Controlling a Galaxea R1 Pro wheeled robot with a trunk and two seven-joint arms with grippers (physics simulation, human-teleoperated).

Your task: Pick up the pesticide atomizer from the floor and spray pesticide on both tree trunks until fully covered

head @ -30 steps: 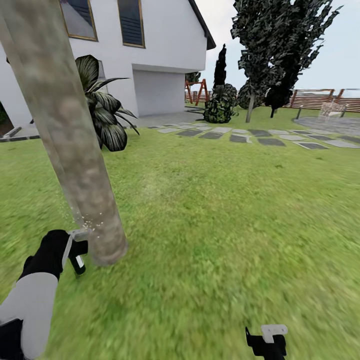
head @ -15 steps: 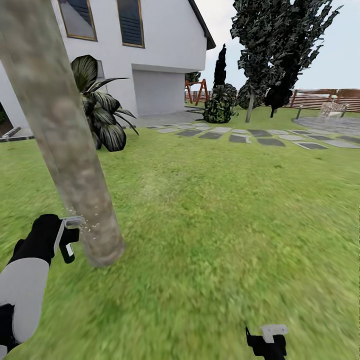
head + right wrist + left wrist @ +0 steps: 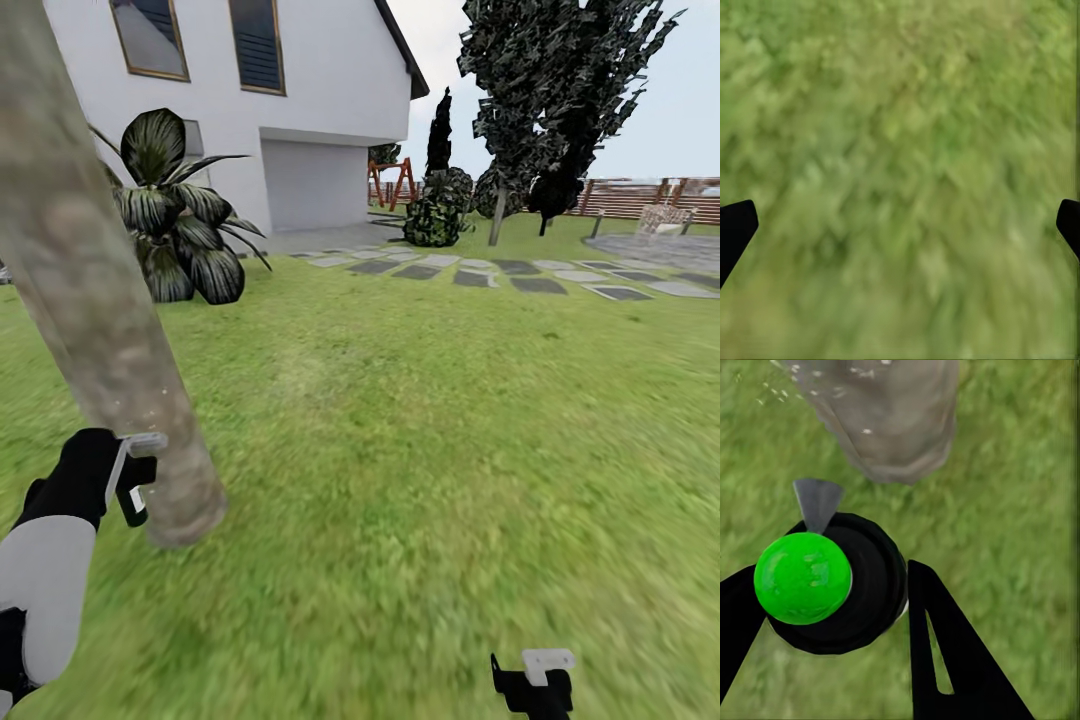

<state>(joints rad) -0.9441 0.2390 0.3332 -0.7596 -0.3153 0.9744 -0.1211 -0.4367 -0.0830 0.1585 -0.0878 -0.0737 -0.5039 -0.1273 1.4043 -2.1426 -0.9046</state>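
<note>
Head view: The tree trunk (image 3: 95, 300) rises at a slant from the lawn (image 3: 430, 430) at the left of the frame, with its flared base set in the grass. The left gripper (image 3: 135, 478) is held just beside the lower trunk and is clamped on the pesticide atomizer (image 3: 133, 497), a small dark bottle with a pale label; a grey nozzle piece at its top points toward the bark. Whether the nozzle touches the trunk cannot be determined. The right gripper (image 3: 533, 683) is low at the bottom edge of the frame, over grass and well apart from the trunk. Behind the trunk stand a broad-leaved striped plant (image 3: 175, 225) and the white house (image 3: 300, 90). Grey stepping stones (image 3: 500, 275) cross the lawn, with dark narrow trees (image 3: 560, 90) and a slatted wooden fence (image 3: 640, 200) beyond them.

Left wrist view: Both black fingers (image 3: 945, 652) are pressed against the round dark body of the atomizer (image 3: 866, 585), seen end-on with a bright green sphere (image 3: 804, 577) over it. The grey nozzle (image 3: 817, 502) points at the trunk base (image 3: 889, 420). Fine white pesticide specks (image 3: 866, 431) lie on the bark.

Right wrist view: The two fingertips (image 3: 735, 229) sit at opposite edges, spread wide with nothing between them, over blurred grass (image 3: 900, 180).
</note>
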